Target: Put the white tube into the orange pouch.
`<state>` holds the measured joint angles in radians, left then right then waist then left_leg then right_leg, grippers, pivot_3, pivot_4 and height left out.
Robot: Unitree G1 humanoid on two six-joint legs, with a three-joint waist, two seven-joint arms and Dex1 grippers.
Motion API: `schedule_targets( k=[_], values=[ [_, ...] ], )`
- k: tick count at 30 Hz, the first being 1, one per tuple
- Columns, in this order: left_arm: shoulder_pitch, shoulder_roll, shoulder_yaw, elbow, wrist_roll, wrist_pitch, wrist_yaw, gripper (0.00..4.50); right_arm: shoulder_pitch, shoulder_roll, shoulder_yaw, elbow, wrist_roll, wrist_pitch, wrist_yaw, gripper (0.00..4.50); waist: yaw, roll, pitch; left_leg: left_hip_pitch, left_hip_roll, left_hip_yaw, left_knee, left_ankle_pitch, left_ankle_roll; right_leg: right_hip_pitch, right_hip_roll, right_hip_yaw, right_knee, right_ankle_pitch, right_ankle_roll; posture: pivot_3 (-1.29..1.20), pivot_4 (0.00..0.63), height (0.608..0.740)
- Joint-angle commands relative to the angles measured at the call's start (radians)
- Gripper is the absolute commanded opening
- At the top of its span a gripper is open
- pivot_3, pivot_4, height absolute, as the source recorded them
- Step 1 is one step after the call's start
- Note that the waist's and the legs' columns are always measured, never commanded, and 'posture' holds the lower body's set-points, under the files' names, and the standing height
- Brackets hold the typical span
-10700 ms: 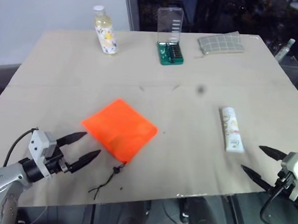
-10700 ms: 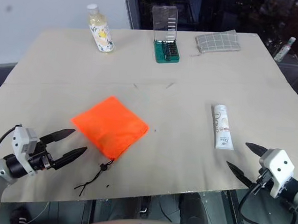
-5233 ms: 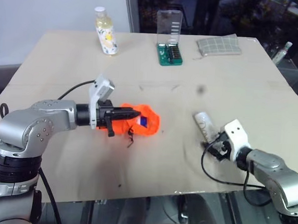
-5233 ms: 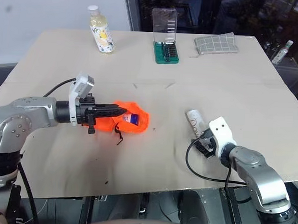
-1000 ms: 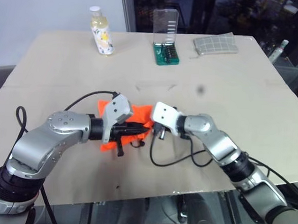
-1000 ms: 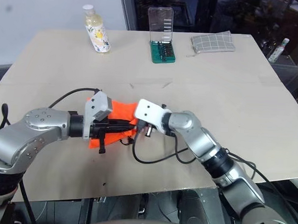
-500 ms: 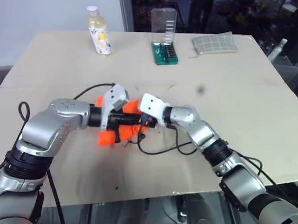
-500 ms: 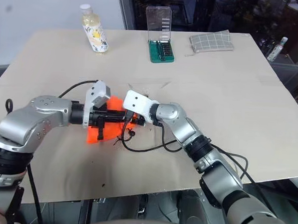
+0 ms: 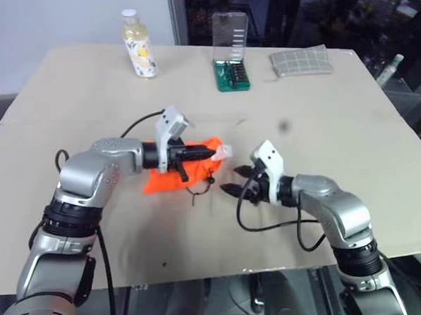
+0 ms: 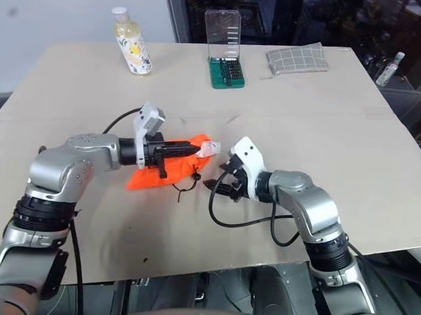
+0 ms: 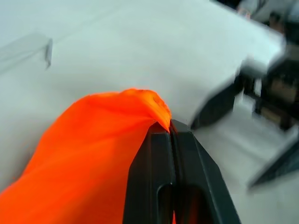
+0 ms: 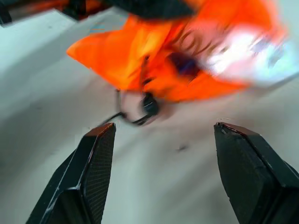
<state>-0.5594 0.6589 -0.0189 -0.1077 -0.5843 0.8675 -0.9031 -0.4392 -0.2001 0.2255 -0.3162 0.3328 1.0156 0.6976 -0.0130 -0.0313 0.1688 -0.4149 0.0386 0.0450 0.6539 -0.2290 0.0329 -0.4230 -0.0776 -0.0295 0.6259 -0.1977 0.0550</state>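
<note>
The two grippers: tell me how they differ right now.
The left gripper is shut, pinching the rim of the orange pouch; the right gripper stands open and holds nothing.
The left gripper keeps the pouch's mouth lifted, with the end of the white tube sticking out; the right gripper sits apart from the pouch, its fingers pointing toward it.
Both have two black fingers and hang low over the table.

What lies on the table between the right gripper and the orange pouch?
In the left eye view, only the pouch's black cord lies between the right gripper and the orange pouch; otherwise bare table.
</note>
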Motion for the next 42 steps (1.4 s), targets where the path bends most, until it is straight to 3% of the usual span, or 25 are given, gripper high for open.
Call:
schedule_targets(
  k=[1,14,17,22,23,28,31,33,37,42],
  values=[
    [-0.024,-0.011,0.050,-0.050,-0.039,0.028,0.031,0.00,-0.009,0.033,0.021,0.040,0.006,-0.023,-0.043,3.38,0.000,0.000,0.000,0.000,0.000,0.000,0.000,0.000,0.000,0.000,0.000,0.000,0.000,0.000,0.000,0.00,0.150,0.740],
    [-0.014,-0.027,0.105,-0.133,-0.105,0.100,0.115,0.00,-0.056,0.157,0.002,0.308,0.005,-0.237,-0.078,3.38,0.000,0.000,0.000,0.000,-0.001,0.000,0.000,0.000,0.000,0.000,0.000,0.000,-0.001,0.000,0.000,0.00,0.150,0.740],
    [-0.009,-0.028,0.110,-0.136,-0.111,0.099,0.125,0.00,-0.061,0.158,-0.008,0.343,-0.007,-0.290,-0.084,2.56,0.001,0.000,0.000,0.000,-0.001,0.000,0.000,0.000,0.000,0.000,-0.001,0.000,-0.001,0.000,0.000,0.00,0.150,0.740],
    [-0.020,-0.073,0.127,-0.121,-0.130,0.094,0.152,0.00,-0.054,0.117,-0.053,0.316,0.003,-0.327,-0.081,0.36,0.002,0.000,0.000,-0.001,-0.001,0.000,0.000,0.000,0.000,0.000,-0.001,0.000,-0.001,0.000,0.000,0.00,0.150,0.740],
    [-0.026,-0.086,0.130,-0.115,-0.134,0.090,0.157,0.00,-0.053,0.104,-0.069,0.298,0.011,-0.324,-0.083,0.09,0.002,0.000,0.000,-0.001,-0.001,0.000,0.000,0.000,0.000,0.000,-0.001,0.000,-0.001,0.000,0.000,0.00,0.150,0.740],
    [-0.108,-0.198,0.171,-0.035,-0.175,0.068,0.209,0.00,-0.097,0.001,-0.216,0.168,0.078,-0.273,-0.100,0.09,0.005,0.000,0.000,-0.001,-0.002,0.000,0.000,0.000,0.000,0.000,-0.001,0.000,-0.001,0.000,0.000,0.00,0.150,0.740],
    [-0.226,-0.326,0.272,0.031,-0.238,-0.046,0.258,0.00,-0.260,-0.087,-0.322,0.143,0.130,-0.253,-0.101,0.09,0.005,0.001,0.004,-0.001,-0.002,0.000,0.000,0.000,0.000,0.000,-0.001,0.000,-0.001,0.000,0.000,0.00,0.150,0.740],
    [-0.250,-0.347,0.324,0.031,-0.281,-0.035,0.287,0.00,-0.339,-0.112,-0.355,0.133,0.164,-0.239,-0.107,0.09,0.001,0.001,0.004,-0.003,-0.002,0.000,0.003,0.000,0.000,0.000,-0.001,0.000,-0.001,0.001,0.000,0.00,0.150,0.740],
    [-0.023,-0.272,0.294,-0.105,-0.310,0.068,0.263,0.00,-0.413,-0.130,-0.381,0.052,0.242,-0.165,-0.125,0.09,-0.024,0.006,-0.001,0.002,-0.001,0.001,-0.003,0.000,0.000,0.000,0.000,0.004,0.000,0.001,0.000,0.00,0.150,0.740],
    [0.100,-0.318,0.218,-0.132,-0.267,0.013,0.324,0.00,-0.381,-0.137,-0.366,-0.070,0.318,-0.091,-0.161,0.09,-0.006,0.005,0.000,-0.008,-0.001,0.000,-0.003,0.001,-0.002,-0.007,-0.001,0.001,0.000,0.000,-0.002,0.00,0.150,0.740]
  ],
)
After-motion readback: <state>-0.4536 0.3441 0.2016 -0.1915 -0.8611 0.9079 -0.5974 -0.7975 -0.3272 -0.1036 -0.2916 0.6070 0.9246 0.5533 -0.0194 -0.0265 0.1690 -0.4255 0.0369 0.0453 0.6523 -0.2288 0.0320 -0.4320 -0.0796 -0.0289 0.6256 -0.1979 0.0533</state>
